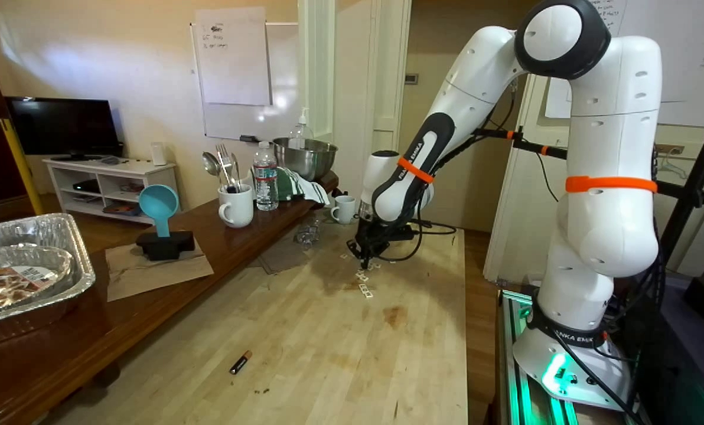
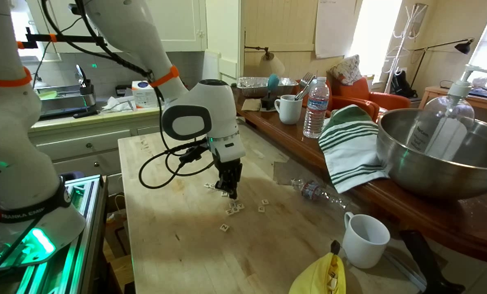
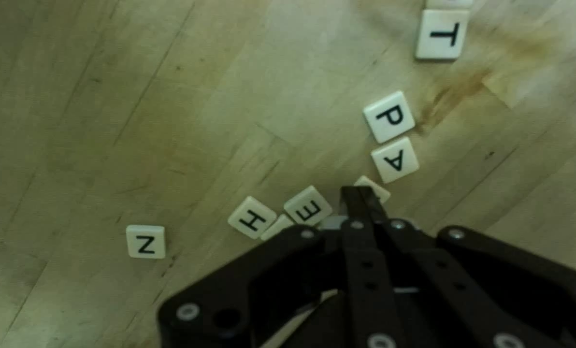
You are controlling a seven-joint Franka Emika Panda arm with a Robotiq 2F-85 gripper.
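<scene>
Letter tiles (image 2: 235, 210) lie scattered beneath and around my gripper (image 3: 361, 194), which points down close to the wooden tabletop (image 2: 194, 253). Its two dark fingers are brought together side by side, reaching up from the bottom of the wrist view to just right of centre. I can't tell whether the fingertips touch any tile.

Just left of them in that frame I read an E tile (image 3: 308, 205), then an H tile (image 3: 252, 217) farther left, with a half-covered tile (image 3: 277, 227) between and slightly below the two. A partly hidden tile (image 3: 377, 190) peeks out at the right of the fingertips. Above it sit an A tile (image 3: 395, 159) and a P tile (image 3: 389, 116), near each other; a T tile (image 3: 442, 36) lies toward the upper right. An N tile (image 3: 145, 241) lies well apart at lower left.

In an exterior view, I see a yellow banana-shaped pouch (image 2: 315, 277) at the bottom edge, near a white mug (image 2: 366, 241). A clear plastic bottle (image 2: 313, 190) rests on its side right of centre, and a steel bowl (image 2: 423, 175) at the right holds a pump bottle (image 2: 443, 126). A battery (image 1: 240, 362) lies lower left of centre in an exterior view.
</scene>
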